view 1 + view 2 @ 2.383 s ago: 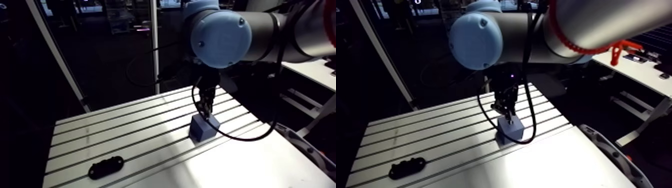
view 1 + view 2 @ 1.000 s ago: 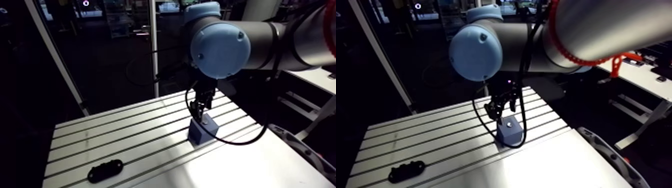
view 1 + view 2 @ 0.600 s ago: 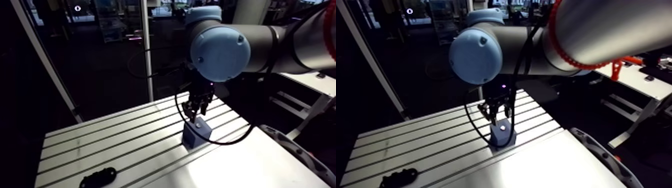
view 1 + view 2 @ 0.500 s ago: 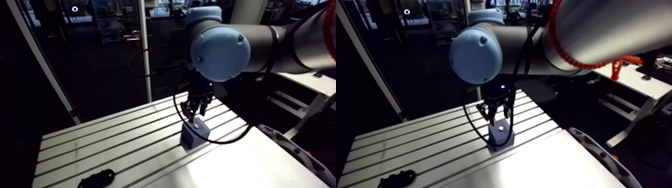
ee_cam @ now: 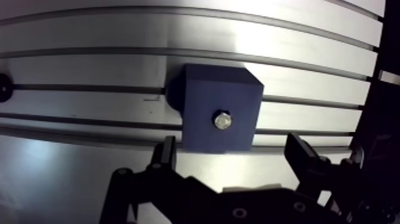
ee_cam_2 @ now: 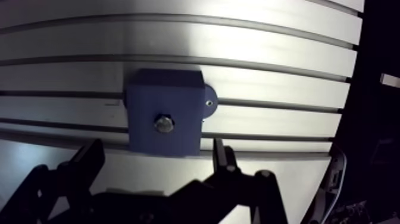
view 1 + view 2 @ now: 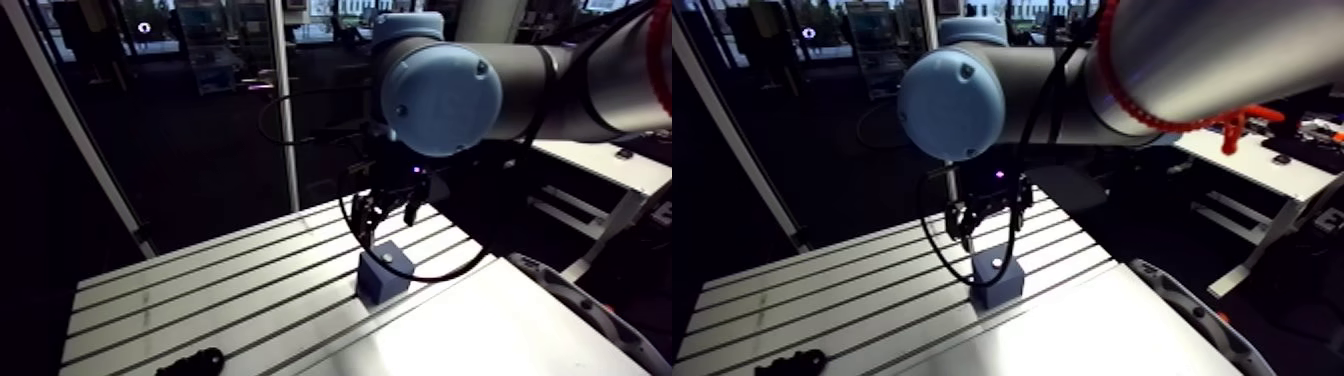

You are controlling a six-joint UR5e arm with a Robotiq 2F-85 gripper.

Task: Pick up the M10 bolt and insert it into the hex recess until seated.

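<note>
A blue block [image 5: 205,95] stands on the slotted aluminium table [image 7: 200,290]. The silver M10 bolt [image 5: 222,120] sits in the recess in the block's top face, only its end showing. In the wrist view my gripper [image 5: 232,149] hangs above the block, open, with nothing between its fingers [image 5: 165,156]; the block lies just ahead of them. In the arm view the gripper [image 7: 385,210] is a short way above the block [image 7: 383,272] and not touching it.
A black elongated part [image 7: 190,362] lies near the table's front left corner. A round tab with a screw [image 6: 209,102] sticks out from the block's side. The table's right edge drops off close beside the block.
The gripper was down at the block's top earlier; it has let go, opened wide and risen. The bolt stays in the block. The arm view itself has shifted.
</note>
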